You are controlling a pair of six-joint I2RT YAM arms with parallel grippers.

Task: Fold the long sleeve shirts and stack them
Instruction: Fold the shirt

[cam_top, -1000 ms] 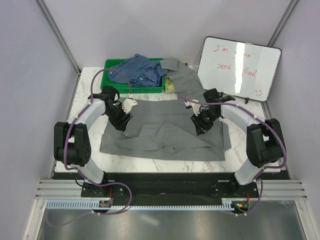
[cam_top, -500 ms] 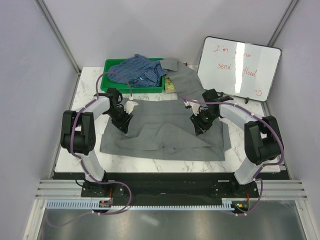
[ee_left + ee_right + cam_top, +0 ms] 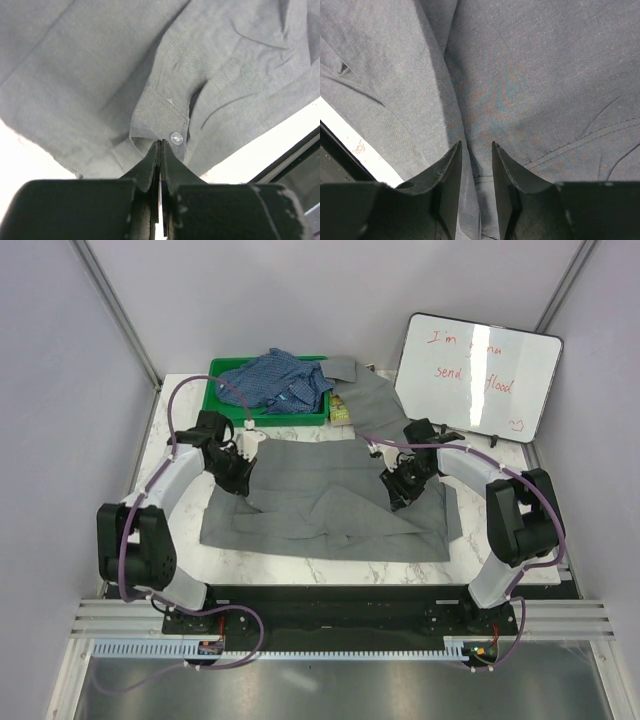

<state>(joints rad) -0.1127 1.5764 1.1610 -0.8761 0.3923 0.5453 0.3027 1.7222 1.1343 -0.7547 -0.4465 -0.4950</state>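
- Top external view: the grey shirt [image 3: 330, 490] lies spread across the middle of the marble table [image 3: 330, 570], creased, with one sleeve already folded across the body and one trailing up toward the far edge.
- The blue check shirt [image 3: 275, 380] is bunched in the green bin [image 3: 222, 368] at the back. It is untouched, so in my judgement the task is at an early stage.
- The left gripper [image 3: 160, 145] is at the shirt's left side. Its jaws are pressed together on the edge of a cuff [image 3: 157, 117], just beside the button [image 3: 176, 138]. A cuff is a sensible handle, since it lets the whole sleeve be straightened over the body.
- The right gripper [image 3: 476, 147] is low over the shirt's right half, with its jaws apart and a ridge of grey cloth running between them. Whether they bear on that ridge cannot be told.
- Judgement: the right arm probably anchors the garment while the left straightens the cuff of the folded sleeve.
- Risk: a thin pinch at the cuff hem could slip free.
- A whiteboard [image 3: 480, 375] leans at the back right, well apart from the work.
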